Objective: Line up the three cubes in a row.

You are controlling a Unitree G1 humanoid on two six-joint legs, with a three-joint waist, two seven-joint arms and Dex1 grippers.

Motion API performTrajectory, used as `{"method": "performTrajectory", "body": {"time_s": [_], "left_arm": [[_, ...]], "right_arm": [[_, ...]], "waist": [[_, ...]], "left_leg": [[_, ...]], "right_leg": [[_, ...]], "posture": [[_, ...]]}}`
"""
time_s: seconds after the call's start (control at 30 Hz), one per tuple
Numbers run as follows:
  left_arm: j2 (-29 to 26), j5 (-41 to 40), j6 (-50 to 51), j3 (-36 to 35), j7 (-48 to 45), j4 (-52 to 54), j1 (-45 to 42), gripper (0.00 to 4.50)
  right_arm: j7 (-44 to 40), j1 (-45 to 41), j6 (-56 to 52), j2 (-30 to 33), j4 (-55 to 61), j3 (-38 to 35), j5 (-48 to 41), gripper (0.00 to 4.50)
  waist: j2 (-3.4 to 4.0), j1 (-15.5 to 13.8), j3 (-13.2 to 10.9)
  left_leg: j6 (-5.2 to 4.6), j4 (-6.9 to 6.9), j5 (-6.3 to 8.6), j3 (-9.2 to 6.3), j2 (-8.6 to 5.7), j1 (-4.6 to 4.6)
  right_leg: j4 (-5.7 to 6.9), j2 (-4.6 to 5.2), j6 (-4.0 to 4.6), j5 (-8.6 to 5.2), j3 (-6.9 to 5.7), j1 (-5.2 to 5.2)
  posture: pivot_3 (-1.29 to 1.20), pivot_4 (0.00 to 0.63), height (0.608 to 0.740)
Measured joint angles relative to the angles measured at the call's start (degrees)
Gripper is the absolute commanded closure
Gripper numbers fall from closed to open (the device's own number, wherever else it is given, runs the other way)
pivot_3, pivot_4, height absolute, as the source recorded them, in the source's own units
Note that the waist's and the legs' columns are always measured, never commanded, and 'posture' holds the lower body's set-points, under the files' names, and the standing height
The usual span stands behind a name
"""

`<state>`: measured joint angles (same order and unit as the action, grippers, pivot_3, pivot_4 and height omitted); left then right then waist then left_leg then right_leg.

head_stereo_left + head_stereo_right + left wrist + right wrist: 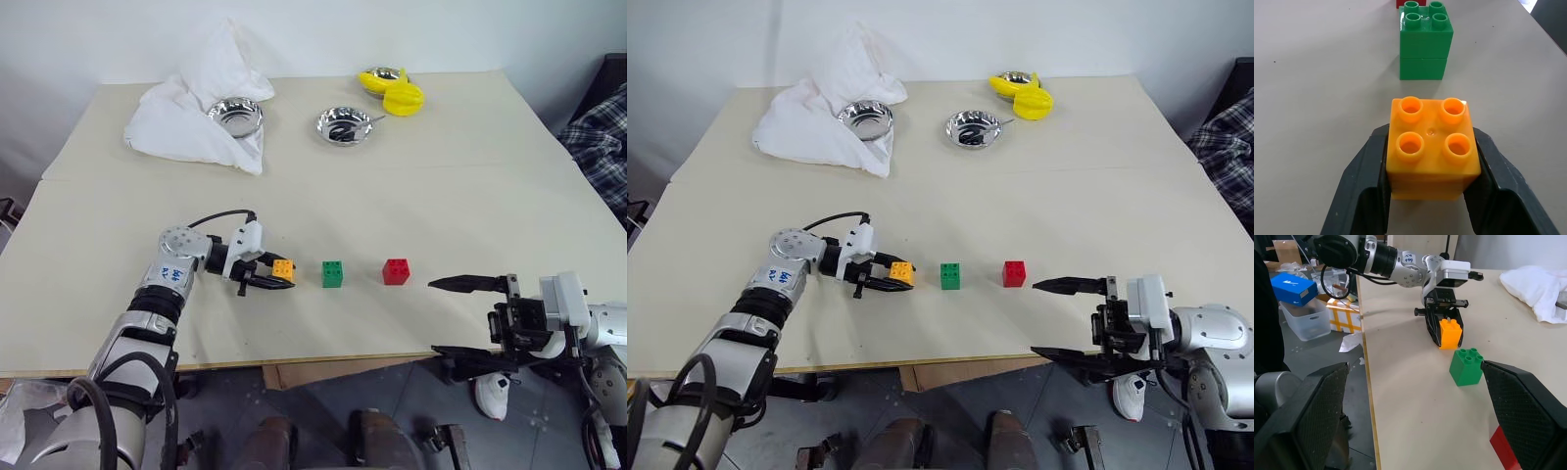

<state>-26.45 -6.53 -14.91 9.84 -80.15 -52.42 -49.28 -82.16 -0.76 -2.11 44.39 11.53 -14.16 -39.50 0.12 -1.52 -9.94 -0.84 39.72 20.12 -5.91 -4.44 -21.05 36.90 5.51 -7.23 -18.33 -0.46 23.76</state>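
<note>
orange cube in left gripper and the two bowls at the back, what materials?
Small orange studded cube: looks like moulded plastic, smooth semi-gloss, hollow round studs, faint sheen. Two round shiny bowls: likely polished steel, mirror-like reflections inside; could be other bright metal.

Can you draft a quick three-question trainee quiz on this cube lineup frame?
1. True or false: the left hand is shut on the orange cube.
2. Which cube sits in the middle of the row? A) red B) green C) orange
3. Fill in: the right hand is ____, holding nothing, off the table edge, beyond the red cube.

Key: 1 true. 2 B, the green cube. 3 open.
</note>
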Motion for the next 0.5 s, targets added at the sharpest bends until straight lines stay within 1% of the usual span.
{"method": "performTrajectory", "body": {"time_s": [0.07, 0.13, 0.23, 0.33, 0.43, 0.5], "left_arm": [[0.2, 0.0, 0.0, -0.1, 0.1, 0.0, 0.0, 2.96], [0.2, 0.0, 0.2, -0.3, 0.1, 0.0, 0.1, 2.23], [0.8, -0.2, 0.1, -1.1, 0.5, 0.0, 1.3, 1.43], [1.0, -0.9, -0.5, -2.5, 0.3, 0.4, 2.0, 0.48], [-0.5, -2.9, -1.3, -4.7, -1.6, 3.3, 3.0, 0.48], [-3.2, -4.7, -1.1, -6.3, -3.7, 6.5, 5.0, 0.48]], "right_arm": [[-0.2, 0.3, 0.8, -0.3, -0.4, 0.0, 0.1, 0.00], [-0.5, 0.7, 1.2, -0.4, -0.6, 0.0, 0.3, 0.00], [-1.0, 1.1, 2.1, -0.8, -1.3, 0.1, 0.6, 0.00], [-1.3, 1.1, 2.3, -0.8, -2.7, 0.1, 0.9, 0.00], [-1.9, 0.9, 3.0, -0.9, -3.3, 0.2, 1.1, 0.00], [-2.3, 0.5, 3.4, -1.0, -3.9, 0.3, 1.2, 0.00]], "waist": [[0.00, 0.0, 0.0], [0.00, 0.0, 0.0], [-0.01, 0.0, 0.0], [-0.03, 0.1, 0.0], [-0.03, 0.1, 0.0], [-0.03, 0.4, 0.0]], "left_leg": [[0.00, 0.02, 0.00, -0.01, 0.00, -0.01], [0.00, 0.02, 0.00, -0.01, -0.01, -0.01], [0.00, 0.01, 0.00, -0.01, 0.00, -0.03], [0.00, 0.01, 0.00, -0.01, 0.00, -0.06], [0.00, 0.01, 0.00, -0.01, 0.01, -0.06], [0.01, -0.04, 0.01, 0.01, 0.03, -0.03]], "right_leg": [[0.00, 0.00, 0.00, 0.00, 0.05, -0.01], [0.00, 0.00, 0.00, 0.00, 0.08, -0.01], [0.00, -0.01, 0.00, 0.00, 0.11, 0.01], [-0.01, -0.01, 0.00, 0.00, 0.11, 0.04], [-0.02, -0.01, 0.00, 0.00, 0.15, 0.05], [-0.02, -0.01, 0.00, 0.00, 0.25, 0.06]], "posture": [[0.00, 0.150, 0.740], [0.00, 0.150, 0.740], [0.00, 0.150, 0.740], [0.00, 0.150, 0.740], [0.00, 0.150, 0.740], [0.00, 0.150, 0.740]]}}
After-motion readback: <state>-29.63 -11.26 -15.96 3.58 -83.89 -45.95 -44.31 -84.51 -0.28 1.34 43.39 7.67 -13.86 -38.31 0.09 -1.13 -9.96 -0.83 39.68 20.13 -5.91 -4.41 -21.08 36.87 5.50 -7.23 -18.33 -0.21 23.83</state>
